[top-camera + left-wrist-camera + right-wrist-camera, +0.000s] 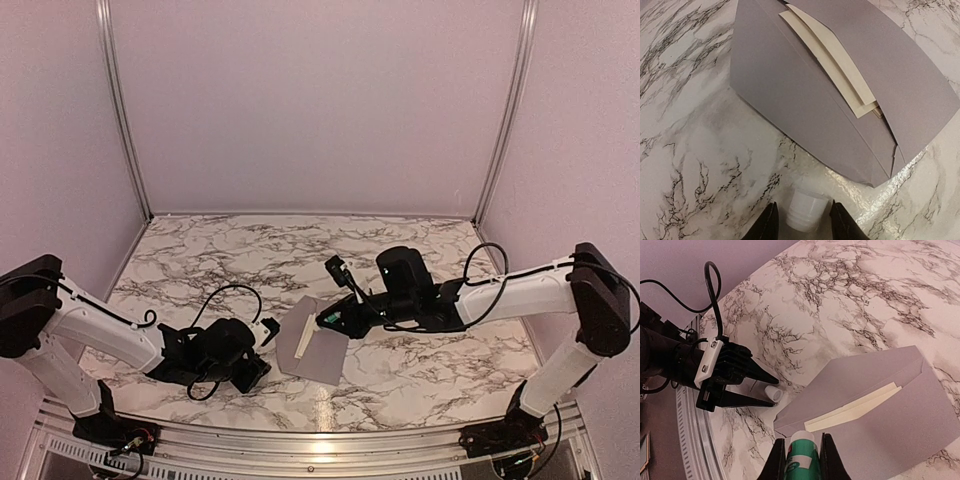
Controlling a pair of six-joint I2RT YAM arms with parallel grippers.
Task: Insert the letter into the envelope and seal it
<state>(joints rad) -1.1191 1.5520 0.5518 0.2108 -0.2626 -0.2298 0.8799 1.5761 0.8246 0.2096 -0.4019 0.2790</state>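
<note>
The grey envelope [322,352] lies flat at the table's middle front with its flap open [865,375]. The cream letter [855,407] sits inside it, and only a strip shows at the mouth [835,70]. My right gripper [802,447] is shut on a green-white glue tube [802,462], uncapped, with its tip over the envelope's corner. My left gripper [806,225] is open, low on the table beside the envelope. A small white cap [806,210] lies between its fingers with a gap on each side, and it also shows in the right wrist view [773,394].
The marble table [250,250] is walled at the back and both sides. A metal rail [320,440] runs along the near edge. The left arm's cable [225,295] loops over the table behind its wrist.
</note>
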